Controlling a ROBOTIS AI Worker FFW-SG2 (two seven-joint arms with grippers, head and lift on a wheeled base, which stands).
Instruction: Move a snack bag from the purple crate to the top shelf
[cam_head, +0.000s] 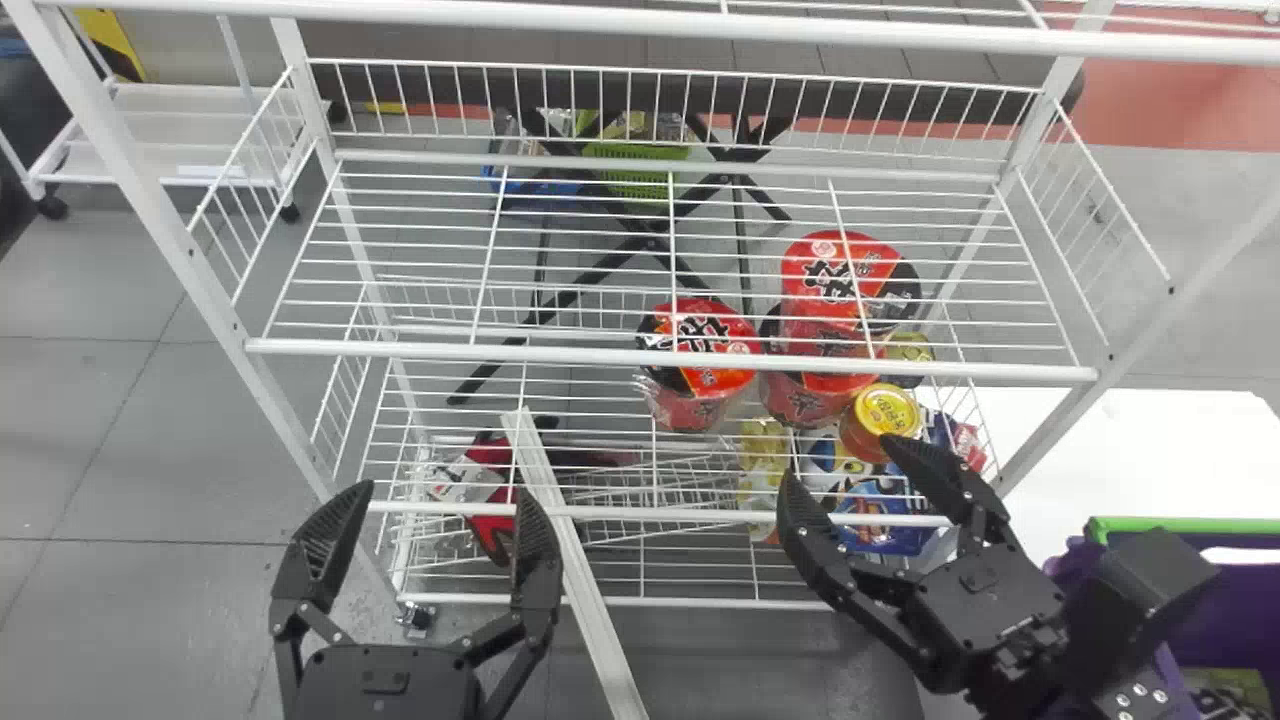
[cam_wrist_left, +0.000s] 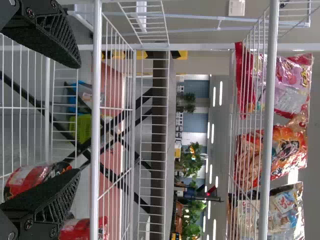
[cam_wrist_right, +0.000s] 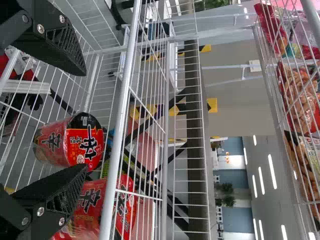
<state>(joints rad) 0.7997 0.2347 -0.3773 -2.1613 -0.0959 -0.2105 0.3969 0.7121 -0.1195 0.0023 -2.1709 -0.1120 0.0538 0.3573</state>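
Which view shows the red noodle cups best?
The head view: the red noodle cups appear together, lids visible. The right wrist view has one nearly whole, others partly covered; the left wrist view, partial cups.

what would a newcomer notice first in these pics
Probably the bright red cups on a lower level of the white wire rack. Next, the left gripper and right gripper, black and open before it, and the purple crate at the head view's lower right.

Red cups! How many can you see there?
3. One red cup stands alone; to its right, an upper cup sits on a lower cup. Others might be hidden.
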